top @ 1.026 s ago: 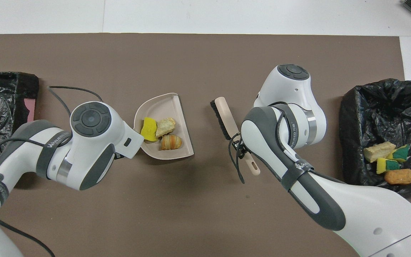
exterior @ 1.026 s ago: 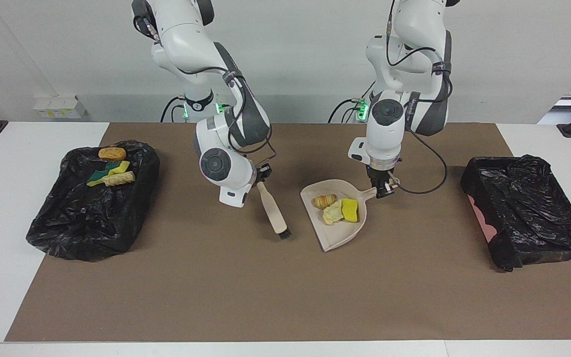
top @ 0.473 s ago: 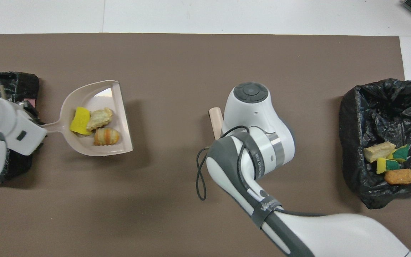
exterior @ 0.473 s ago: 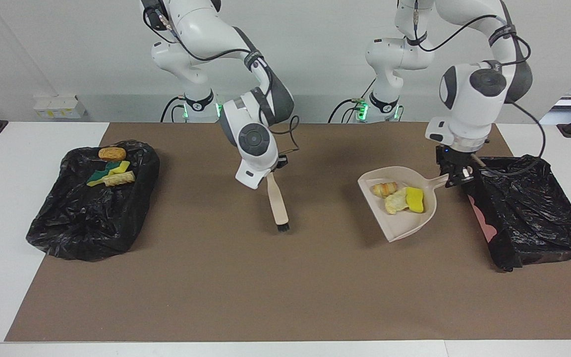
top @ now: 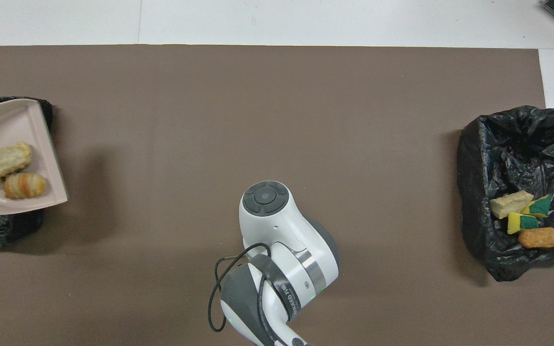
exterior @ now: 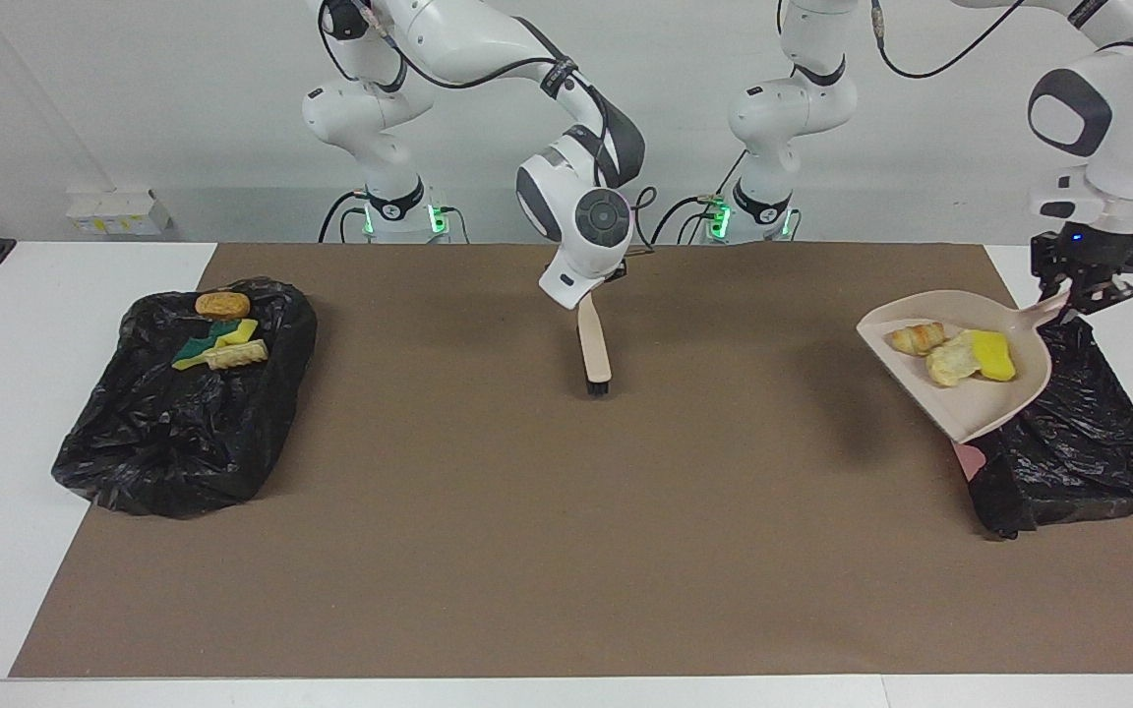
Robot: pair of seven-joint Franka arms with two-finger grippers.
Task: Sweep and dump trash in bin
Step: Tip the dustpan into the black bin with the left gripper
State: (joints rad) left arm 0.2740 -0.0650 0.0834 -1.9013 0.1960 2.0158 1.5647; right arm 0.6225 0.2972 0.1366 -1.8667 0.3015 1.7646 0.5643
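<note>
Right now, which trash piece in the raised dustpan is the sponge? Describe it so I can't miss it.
Find the black-lined bin at the left arm's end of the table; the beige dustpan hangs over it. The sponge chunk lies nearest the handle, flat and bright yellow, unlike the two tan bread lumps beside it.

brand lettering on the right arm's dark strap

Trash (exterior: 955, 354) in dustpan (exterior: 994, 408); rest bagged
</note>
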